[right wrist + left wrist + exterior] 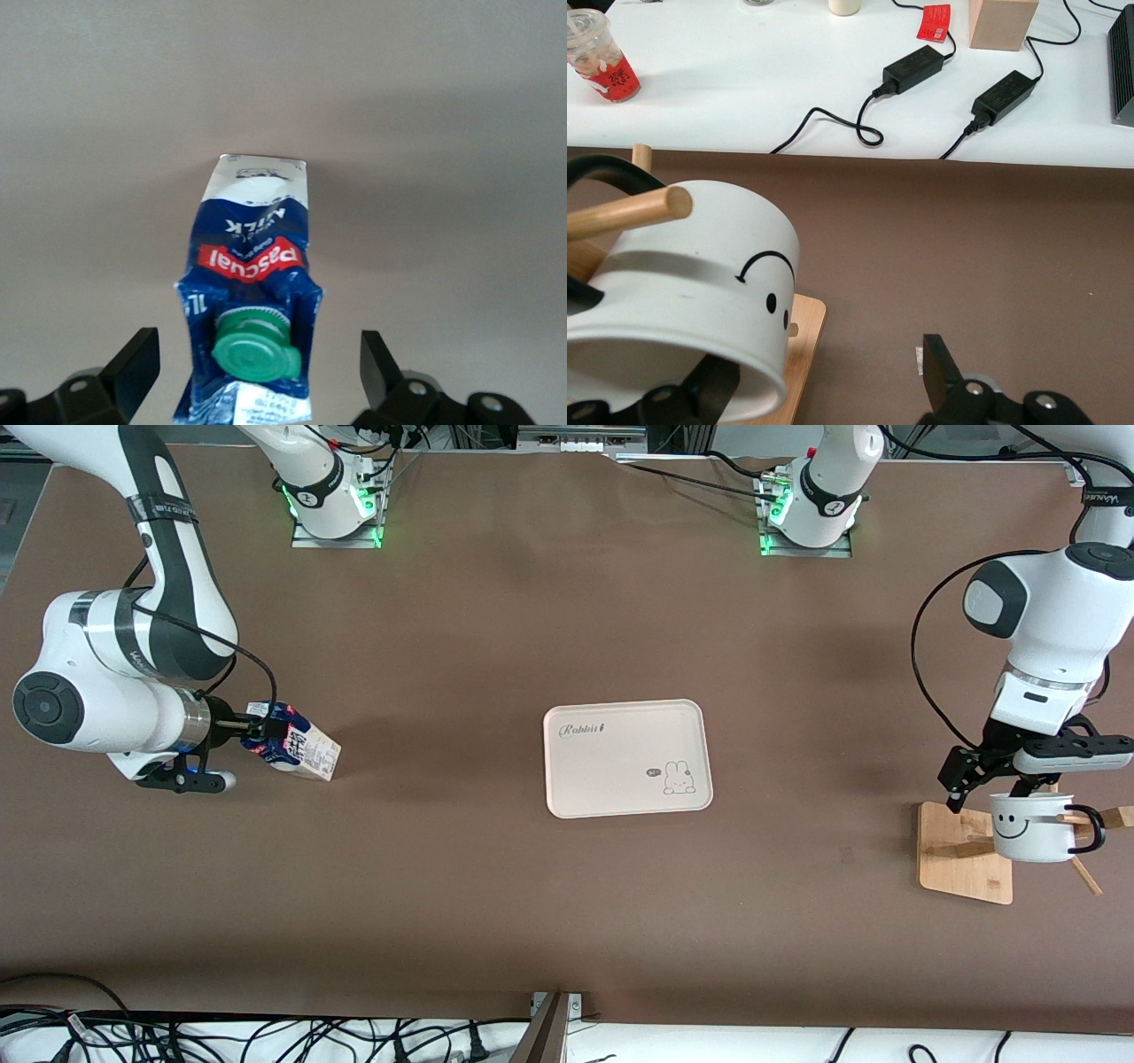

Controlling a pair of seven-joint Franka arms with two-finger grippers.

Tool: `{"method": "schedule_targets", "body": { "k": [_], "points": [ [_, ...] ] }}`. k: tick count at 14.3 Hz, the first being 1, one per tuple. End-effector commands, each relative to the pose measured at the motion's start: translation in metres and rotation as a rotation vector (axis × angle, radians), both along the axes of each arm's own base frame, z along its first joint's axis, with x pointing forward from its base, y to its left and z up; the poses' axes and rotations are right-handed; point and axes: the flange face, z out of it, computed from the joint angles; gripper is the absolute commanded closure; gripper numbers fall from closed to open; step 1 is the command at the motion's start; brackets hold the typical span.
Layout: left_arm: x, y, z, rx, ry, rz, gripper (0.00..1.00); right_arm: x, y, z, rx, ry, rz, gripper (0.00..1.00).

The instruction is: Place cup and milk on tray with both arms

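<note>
Mug (1032,828) with the smiley face hangs on the wooden mug stand (964,852) at the left arm's end, the left gripper (997,779) spread wide around its rim. Rabbit tray (627,757) sits mid-table, bare. Milk carton (297,746) stands between the right gripper's (255,737) parted fingers.

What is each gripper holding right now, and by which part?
Nothing yet. The right gripper is open, its fingers either side of the milk at the cap end. The left gripper is open around the cup wall on the wooden stand.
</note>
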Motion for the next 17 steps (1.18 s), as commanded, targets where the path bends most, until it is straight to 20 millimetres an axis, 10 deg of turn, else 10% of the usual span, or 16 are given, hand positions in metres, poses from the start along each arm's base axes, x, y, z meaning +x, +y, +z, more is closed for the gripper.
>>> {"method": "schedule_targets", "body": {
  "k": [1, 17],
  "points": [
    [-0.001, 0.005, 0.000, 0.028, -0.006, -0.015, 0.21, -0.012, -0.015, -0.001, 0.015, -0.020, 0.009, 0.00],
    [0.002, 0.012, -0.005, 0.065, 0.003, -0.043, 0.62, -0.018, 0.005, -0.013, 0.019, 0.015, 0.016, 0.00]
  ]
}}
